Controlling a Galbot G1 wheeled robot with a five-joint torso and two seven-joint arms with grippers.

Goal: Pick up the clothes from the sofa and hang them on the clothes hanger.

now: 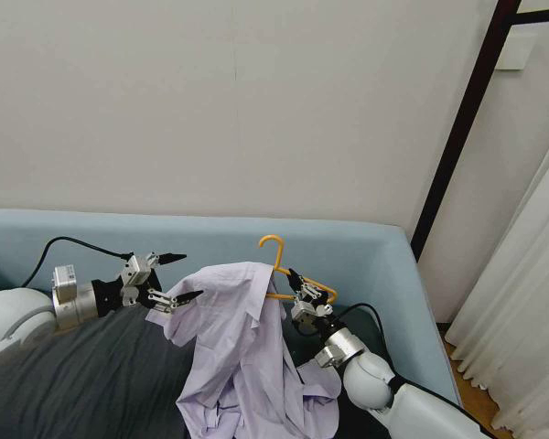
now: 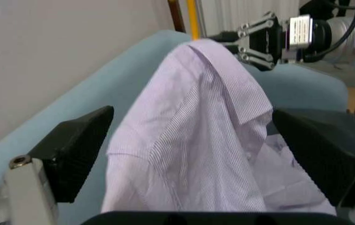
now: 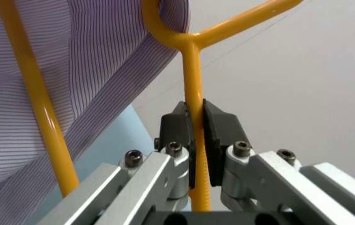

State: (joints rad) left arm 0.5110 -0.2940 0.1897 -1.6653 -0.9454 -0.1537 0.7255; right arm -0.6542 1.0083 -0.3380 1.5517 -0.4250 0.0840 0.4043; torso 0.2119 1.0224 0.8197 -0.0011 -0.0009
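1. Head view: left end effector (image 1: 190, 276), centre-left of frame, is hanging open, w/ its lower finger touching the lilac shirt (image 1: 242, 357). Right end effector (image 1: 302, 300), centre-right, is clamping the orange hanger (image 1: 273, 243). The shirt is draping off the hanger at lower centre, over the blue sofa (image 1: 375, 261).
2. Left wrist view: the open fingers (image 2: 77, 150) are sitting either side of the shirt's shoulder fold, not pinching it. Prob. the step is dressing the shirt onto the hanger. Best approach: close on one layer near the collar and pull slowly while the other arm is keeping the hanger level.
3. Right wrist view: both pads are squeezing the hanger's bar. Its covered arm is hiding under cloth, so can't tell if that shoulder is sitting properly.
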